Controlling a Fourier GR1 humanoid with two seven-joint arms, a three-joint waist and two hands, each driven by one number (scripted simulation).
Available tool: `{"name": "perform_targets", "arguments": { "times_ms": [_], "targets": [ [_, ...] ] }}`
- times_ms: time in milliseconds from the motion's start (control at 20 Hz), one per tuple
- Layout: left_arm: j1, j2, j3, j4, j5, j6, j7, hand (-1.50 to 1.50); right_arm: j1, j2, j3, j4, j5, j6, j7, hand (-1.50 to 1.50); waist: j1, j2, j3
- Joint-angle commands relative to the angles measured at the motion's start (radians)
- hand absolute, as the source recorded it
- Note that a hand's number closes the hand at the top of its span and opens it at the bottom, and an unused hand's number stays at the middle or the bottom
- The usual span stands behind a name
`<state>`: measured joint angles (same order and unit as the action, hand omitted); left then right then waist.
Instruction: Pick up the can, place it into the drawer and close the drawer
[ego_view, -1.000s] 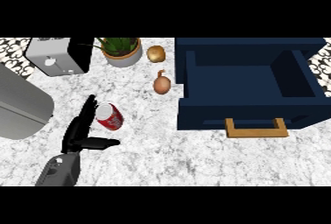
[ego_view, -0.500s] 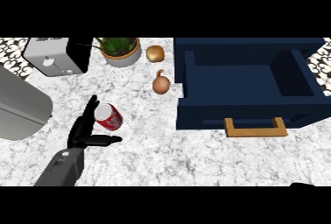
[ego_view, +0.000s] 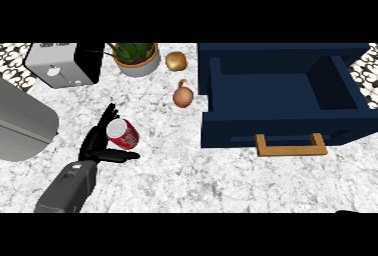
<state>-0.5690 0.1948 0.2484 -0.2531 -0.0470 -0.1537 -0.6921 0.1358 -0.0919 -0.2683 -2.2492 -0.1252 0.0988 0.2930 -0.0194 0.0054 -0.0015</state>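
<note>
From the head view, the can (ego_view: 122, 134) stands upright on the counter (ego_view: 192, 175), well left of the open drawer (ego_view: 284, 95). The left hand (ego_view: 100, 142) cups it from its left, fingers straight and spread, thumb below; whether they touch is hard to tell. Between can and drawer sits an onion (ego_view: 183, 95).

can (ego_view: 123, 134) left of drawer (ego_view: 284, 100), onion (ego_view: 183, 95) between

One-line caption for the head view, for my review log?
Left hand open beside the red can on the marble counter, with the blue drawer open to the right.
</note>
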Motion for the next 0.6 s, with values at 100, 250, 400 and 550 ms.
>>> {"name": "perform_targets", "arguments": {
  "times_ms": [100,250,400,550],
  "targets": [
    [-0.016,-0.034,-0.025,0.040,-0.021,-0.044,-0.025,-1.50,-0.065,0.016,0.014,0.071,0.053,-0.028,-0.046,-1.50,0.007,0.000,0.000],
    [-0.052,-0.033,-0.018,0.051,-0.012,-0.091,-0.018,1.50,-0.041,0.004,-0.019,0.033,0.004,-0.019,-0.001,-1.50,0.002,0.000,0.000],
    [-0.127,-0.022,0.007,0.080,0.003,-0.112,0.000,1.50,0.005,0.015,-0.002,0.004,0.001,0.007,-0.020,-1.50,-0.013,0.004,-0.001],
    [-0.133,-0.044,-0.005,0.064,-0.002,-0.118,0.002,1.50,-0.052,-0.022,-0.016,-0.027,0.010,-0.020,0.064,-1.50,-0.004,0.001,0.000]
  ]
}}
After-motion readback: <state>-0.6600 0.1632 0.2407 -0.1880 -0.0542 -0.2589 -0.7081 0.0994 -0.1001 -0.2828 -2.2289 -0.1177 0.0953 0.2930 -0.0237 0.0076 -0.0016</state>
